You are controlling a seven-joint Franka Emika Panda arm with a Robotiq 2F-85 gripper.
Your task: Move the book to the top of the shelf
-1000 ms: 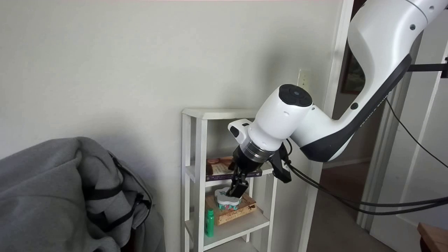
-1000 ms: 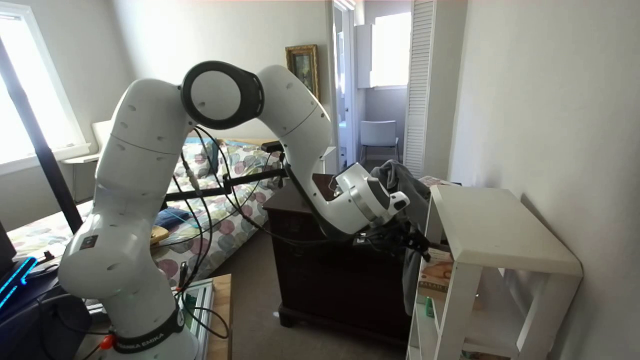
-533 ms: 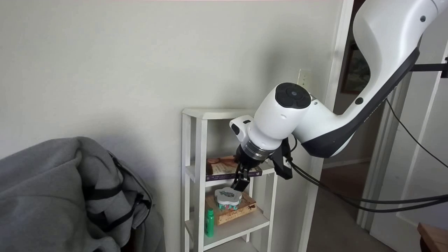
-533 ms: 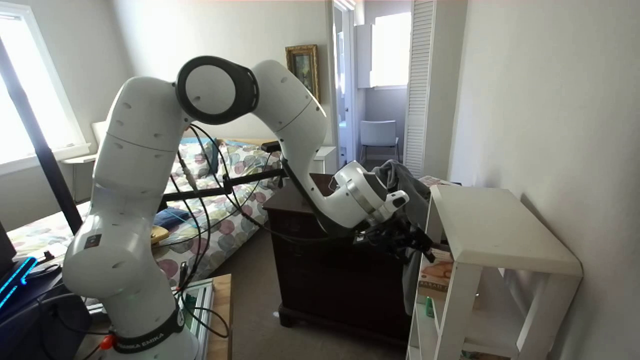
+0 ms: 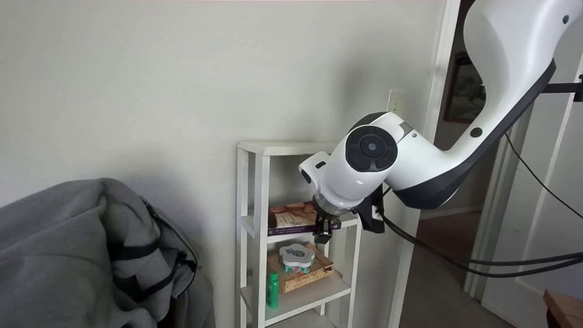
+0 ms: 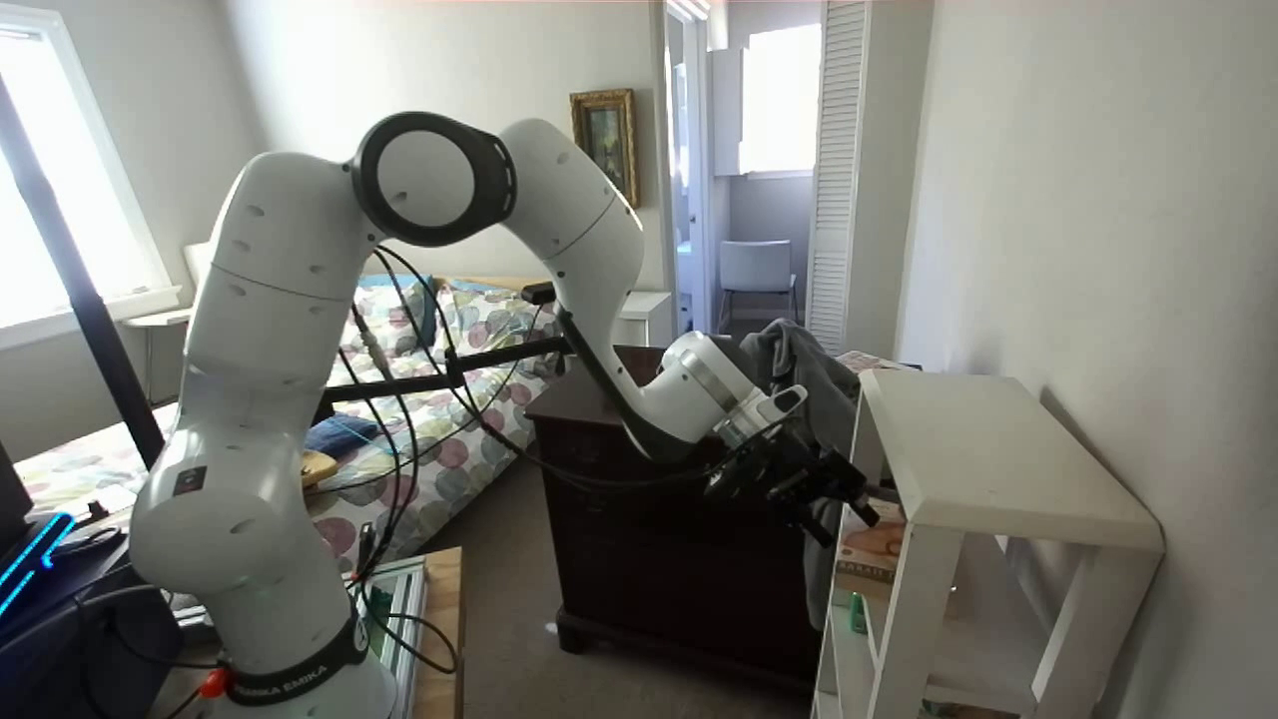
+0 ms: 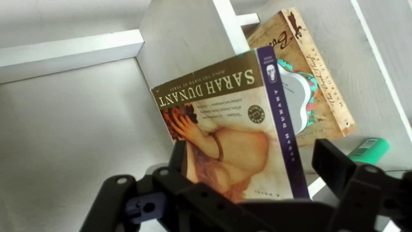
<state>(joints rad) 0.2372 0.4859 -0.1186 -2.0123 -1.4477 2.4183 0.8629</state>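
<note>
The book (image 7: 231, 135) has a purple spine (image 7: 285, 125) and a cover with a painted arm. It lies flat on the tier below the top board of the white shelf (image 5: 262, 205), spine towards the open side; it also shows in both exterior views (image 5: 291, 217) (image 6: 871, 547). The shelf's top board (image 6: 1008, 449) is above it. My gripper (image 7: 252, 156) is open and empty. In the wrist view its fingers stand apart either side of the book's near part, not visibly touching it. In an exterior view the gripper (image 5: 323, 234) is in front of the spine's right part.
On the tier below lie a tan book (image 5: 309, 278) with a flower-shaped tin (image 5: 297, 256) on it and a green bottle (image 5: 273, 290). Shelf posts flank the tiers. A grey cloth (image 5: 100, 246) and a dark dresser (image 6: 679, 559) stand nearby.
My gripper has moved up and to the right in an exterior view, from over the tin to before the book's spine. The wrist has turned. The book has not moved.
</note>
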